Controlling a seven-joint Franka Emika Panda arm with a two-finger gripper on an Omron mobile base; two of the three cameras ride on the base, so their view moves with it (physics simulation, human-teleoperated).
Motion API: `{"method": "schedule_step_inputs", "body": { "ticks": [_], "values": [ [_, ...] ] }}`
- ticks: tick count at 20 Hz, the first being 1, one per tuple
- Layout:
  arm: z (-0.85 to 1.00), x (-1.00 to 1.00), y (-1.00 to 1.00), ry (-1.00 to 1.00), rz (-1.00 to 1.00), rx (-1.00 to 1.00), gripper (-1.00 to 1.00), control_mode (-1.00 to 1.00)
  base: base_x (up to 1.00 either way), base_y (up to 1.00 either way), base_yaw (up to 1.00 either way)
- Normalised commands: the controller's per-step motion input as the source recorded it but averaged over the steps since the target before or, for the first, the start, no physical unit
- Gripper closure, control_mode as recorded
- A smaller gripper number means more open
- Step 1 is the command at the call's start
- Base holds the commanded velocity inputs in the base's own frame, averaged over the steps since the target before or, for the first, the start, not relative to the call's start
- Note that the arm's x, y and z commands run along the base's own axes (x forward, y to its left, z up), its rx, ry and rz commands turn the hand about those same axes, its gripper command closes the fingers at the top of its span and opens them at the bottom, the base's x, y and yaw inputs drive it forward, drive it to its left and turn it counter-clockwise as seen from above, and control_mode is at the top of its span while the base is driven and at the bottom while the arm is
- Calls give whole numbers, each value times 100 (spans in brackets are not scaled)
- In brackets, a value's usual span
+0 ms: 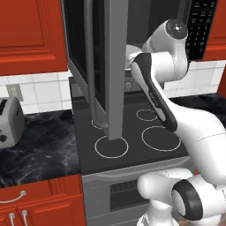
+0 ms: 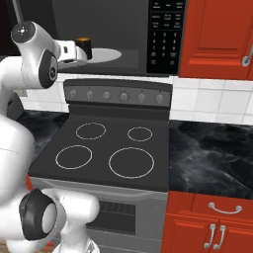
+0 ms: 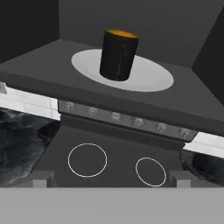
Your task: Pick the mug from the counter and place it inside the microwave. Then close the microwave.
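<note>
**Inside the microwave: mug on the plate, door wide open**

Inside the microwave (image 2: 123, 34) the mug (image 3: 118, 54) stands upright on the white round plate (image 3: 148, 78), its long axis vertical, tan top up. It sits left of the plate's centre, with bare plate to its right and front. Dark cavity walls stand well apart from it on both sides. The gripper (image 3: 111, 181) hangs in front of the opening, fingers spread apart, holding nothing. The microwave door (image 1: 95, 66) swings out over the stovetop (image 2: 106, 148). The black marble surface (image 2: 212, 153) flanks the stove.
</note>
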Motion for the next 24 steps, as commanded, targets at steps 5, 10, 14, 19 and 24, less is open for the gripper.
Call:
{"method": "schedule_step_inputs", "body": {
  "ticks": [5,10,14,19,24],
  "values": [
    [1,-89,-24,0,-2,4,-100,-100,0,0,0],
    [5,-78,-17,0,-4,2,-100,-100,0,0,0],
    [7,-78,-2,0,-7,0,-100,-100,0,0,0],
    [3,-76,-6,-3,-9,0,-100,-100,0,0,0],
    [16,-87,-3,-9,-7,0,-100,-100,0,0,0]
  ]
}}
